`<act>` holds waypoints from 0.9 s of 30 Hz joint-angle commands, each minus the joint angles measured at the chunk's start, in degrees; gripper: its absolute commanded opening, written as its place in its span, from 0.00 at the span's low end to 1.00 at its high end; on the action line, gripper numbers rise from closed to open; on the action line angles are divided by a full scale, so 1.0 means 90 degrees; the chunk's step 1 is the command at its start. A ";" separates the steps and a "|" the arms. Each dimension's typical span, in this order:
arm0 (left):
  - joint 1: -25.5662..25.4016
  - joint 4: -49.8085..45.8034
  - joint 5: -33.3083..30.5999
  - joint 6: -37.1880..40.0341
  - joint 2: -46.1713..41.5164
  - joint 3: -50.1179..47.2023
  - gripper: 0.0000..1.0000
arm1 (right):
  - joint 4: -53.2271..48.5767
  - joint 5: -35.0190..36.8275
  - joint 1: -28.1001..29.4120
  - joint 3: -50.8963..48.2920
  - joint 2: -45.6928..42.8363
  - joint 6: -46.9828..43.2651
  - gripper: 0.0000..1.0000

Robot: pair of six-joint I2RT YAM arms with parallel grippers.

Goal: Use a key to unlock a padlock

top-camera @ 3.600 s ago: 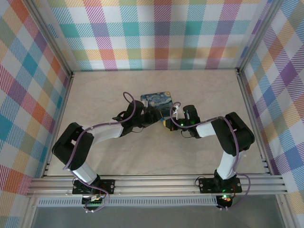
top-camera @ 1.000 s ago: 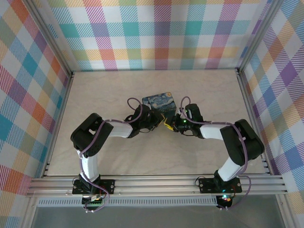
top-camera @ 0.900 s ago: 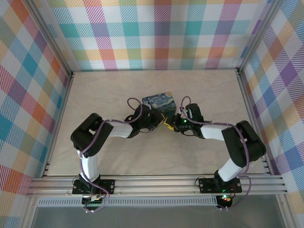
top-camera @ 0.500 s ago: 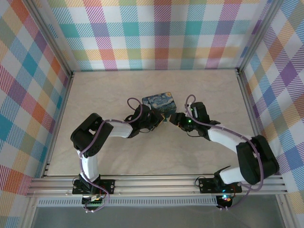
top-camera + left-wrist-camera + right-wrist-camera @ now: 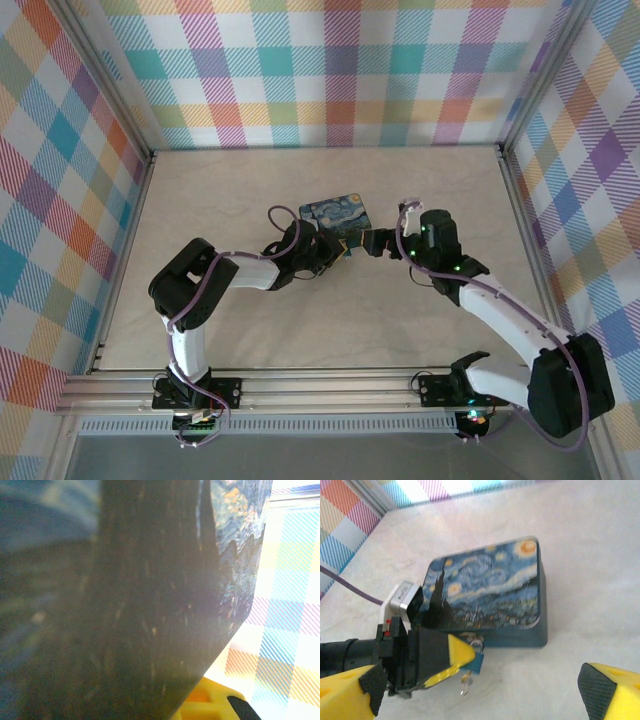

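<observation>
While the left claw (image 5: 456, 664) is clenching the small blue padlock (image 5: 478, 663) just in front of the painted tin (image 5: 490, 590), the key (image 5: 466, 684) is hanging from the padlock's underside. It is looking as though the key is already sitting in the keyhole. Whether the shackle is sprung cannot be told, because it is tiny and is lying close against the tin's front wall in the right wrist view. Judging by that, the inserting is probably done, and the turning of the key and the freeing of the shackle are likely what is left.

The right claw (image 5: 374, 243) is standing wide open with nothing between its fingers, near the key but apart from it. The left arm (image 5: 230, 275) is reaching low over the table (image 5: 250, 190), its elbow folding back toward its base and its claw lying at the tin's near edge. The right arm (image 5: 500, 315) is stretching out long from its base, its wrist pointing left toward the padlock.
</observation>
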 commanded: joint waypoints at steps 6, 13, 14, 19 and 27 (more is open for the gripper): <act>-0.0103 -0.0266 0.0012 -0.0243 -0.0069 0.0062 0.00 | 0.1512 0.1021 -0.0023 -0.0704 -0.0411 -0.1726 1.00; -0.0104 -0.0319 0.0013 -0.0220 -0.0068 0.0107 0.00 | 0.1618 0.0577 -0.0023 -0.0801 -0.0490 -0.2295 1.00; -0.0107 -0.0310 0.0015 -0.0236 -0.0067 0.0106 0.00 | 0.1639 0.0451 -0.0025 -0.0831 -0.0496 -0.2353 1.00; -0.0109 -0.0300 0.0017 -0.0285 -0.0088 0.0109 0.00 | 0.1165 -0.0080 0.0046 -0.0706 -0.0413 -0.3468 1.00; -0.0109 -0.0343 0.0008 -0.0378 -0.0145 0.0115 0.00 | 0.1213 0.0322 0.0468 -0.1027 -0.0447 -0.4843 1.00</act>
